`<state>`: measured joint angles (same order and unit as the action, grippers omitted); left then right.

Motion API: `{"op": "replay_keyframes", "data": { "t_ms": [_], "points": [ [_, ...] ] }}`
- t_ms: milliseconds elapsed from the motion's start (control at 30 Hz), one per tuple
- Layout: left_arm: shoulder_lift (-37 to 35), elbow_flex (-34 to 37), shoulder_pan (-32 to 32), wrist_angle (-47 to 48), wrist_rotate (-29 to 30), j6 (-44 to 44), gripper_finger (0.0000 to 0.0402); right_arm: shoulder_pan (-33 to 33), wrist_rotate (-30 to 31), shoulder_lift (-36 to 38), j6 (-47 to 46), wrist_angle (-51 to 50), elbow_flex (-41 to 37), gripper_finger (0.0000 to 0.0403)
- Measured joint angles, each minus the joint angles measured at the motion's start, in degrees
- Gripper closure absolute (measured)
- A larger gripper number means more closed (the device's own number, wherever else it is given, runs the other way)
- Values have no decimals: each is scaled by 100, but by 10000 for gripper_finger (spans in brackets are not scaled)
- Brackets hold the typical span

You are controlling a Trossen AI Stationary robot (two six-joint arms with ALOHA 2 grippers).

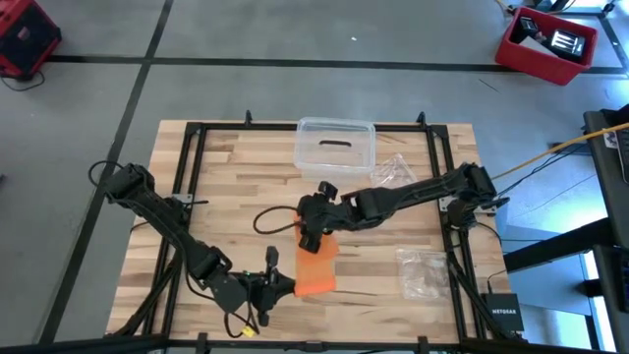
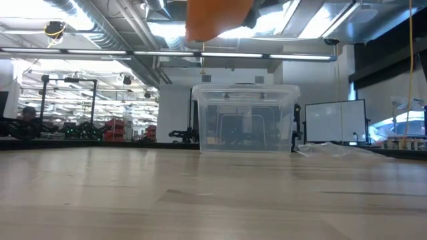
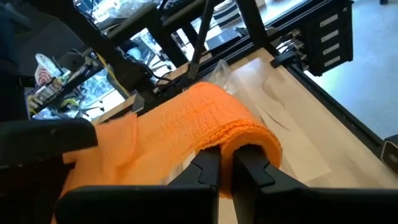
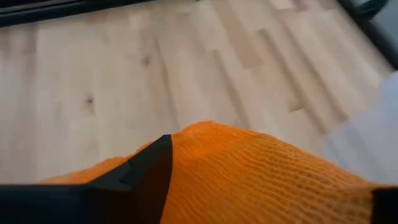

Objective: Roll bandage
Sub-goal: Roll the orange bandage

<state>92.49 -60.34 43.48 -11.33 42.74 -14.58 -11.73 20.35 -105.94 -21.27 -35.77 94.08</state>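
**Left arm anchors the fold while the right lets go**

Nearest the left wrist camera you have its two dark fingers [image 3: 219, 169] pressed together on the folded edge of the bandage [image 3: 205, 121], the orange fabric doubling over them like a soft lip. That pinch looks like your anchor: it keeps the near end fixed so the strip has something to wind against. Outward from there, the fabric runs away from the left gripper [image 1: 280, 284] across the wooden table [image 1: 236, 177] toward the right gripper [image 1: 311, 239], which sits over the strip's far end, just in front of the clear plastic box [image 1: 335, 146].

In the right wrist view one dark finger [image 4: 140, 171] shows with orange mesh bulging beside it; the jaws seem parted rather than clamped (I can't tell for certain whether they grip anything). From the low view the fabric hangs lifted, clear of the tabletop.

You're early in the rolling, I'd judge: the band reads as folded, not wound. The crinkled bags [image 1: 424, 270] lie well apart, out of your way.
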Motion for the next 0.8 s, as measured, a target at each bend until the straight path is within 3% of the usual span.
{"op": "replay_keyframes", "data": {
  "t_ms": [400, 500, 633, 800],
  "points": [
    [-2, -1, 2, 505, -54, 1036, 394, 379, -2121, -8, -389, -114, 0, 91],
    [-2, -2, 15, 714, -57, 1289, 395, 480, -2292, -8, -345, -59, 17, 87],
    [-2, -2, 43, 750, -34, 1468, 392, 678, -1863, -7, -472, -31, 209, 92],
    [-2, -4, 111, 785, -38, 1805, 388, 919, -3311, -19, -427, -944, 549, 95]
  ]
}}
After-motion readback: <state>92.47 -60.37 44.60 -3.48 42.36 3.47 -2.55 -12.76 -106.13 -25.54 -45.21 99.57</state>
